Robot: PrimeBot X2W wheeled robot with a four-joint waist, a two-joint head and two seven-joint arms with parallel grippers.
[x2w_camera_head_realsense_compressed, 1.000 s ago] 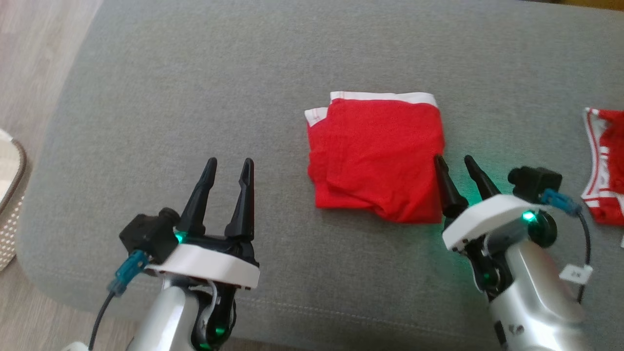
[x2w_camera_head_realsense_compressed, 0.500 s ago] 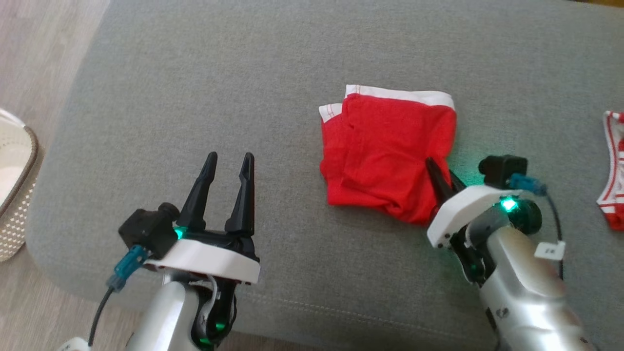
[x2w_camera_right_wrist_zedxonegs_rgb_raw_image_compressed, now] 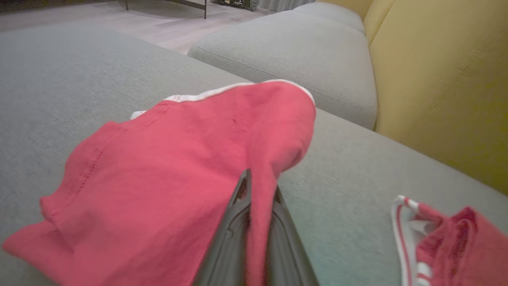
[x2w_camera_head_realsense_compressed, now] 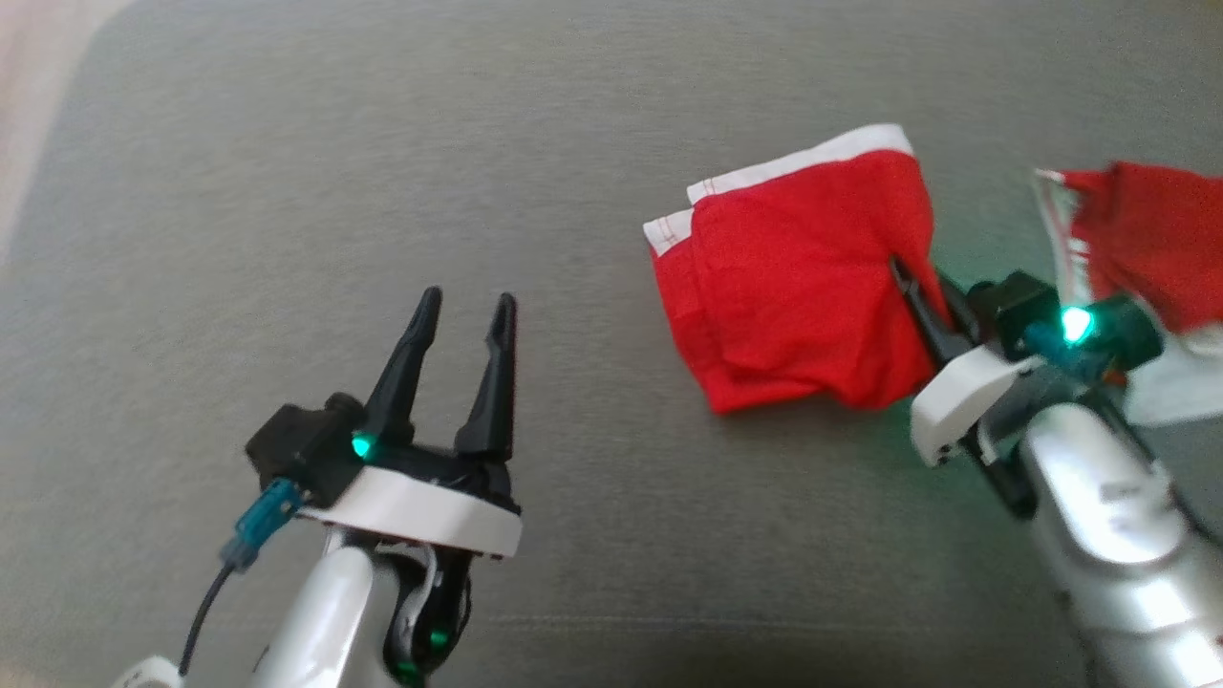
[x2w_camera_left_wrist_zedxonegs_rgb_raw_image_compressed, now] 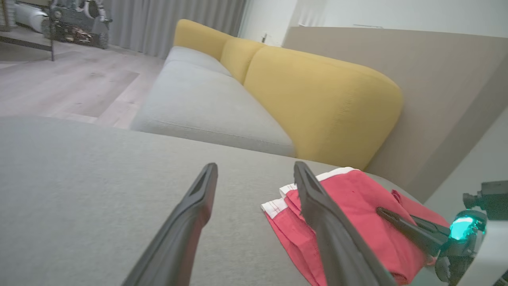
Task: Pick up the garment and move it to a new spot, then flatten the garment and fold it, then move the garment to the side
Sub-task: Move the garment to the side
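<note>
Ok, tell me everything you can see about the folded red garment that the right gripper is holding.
The red garment is thin, soft-looking cloth, folded into a creased square of several layers, with a white band along its far edge and a white stitched corner peeking out on the left. It rests on the grey cushion. The right gripper has its jaws shut on a pinch of cloth at its right edge, pulled up into a ridge.

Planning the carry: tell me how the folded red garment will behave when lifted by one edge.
Probably floppy: the folded red garment puckers where the right end effector pinches its edge. Its folds may fall open, since just that edge is gripped. Likely light: thin cloth, soft wrinkles on the grey cushion.
</note>
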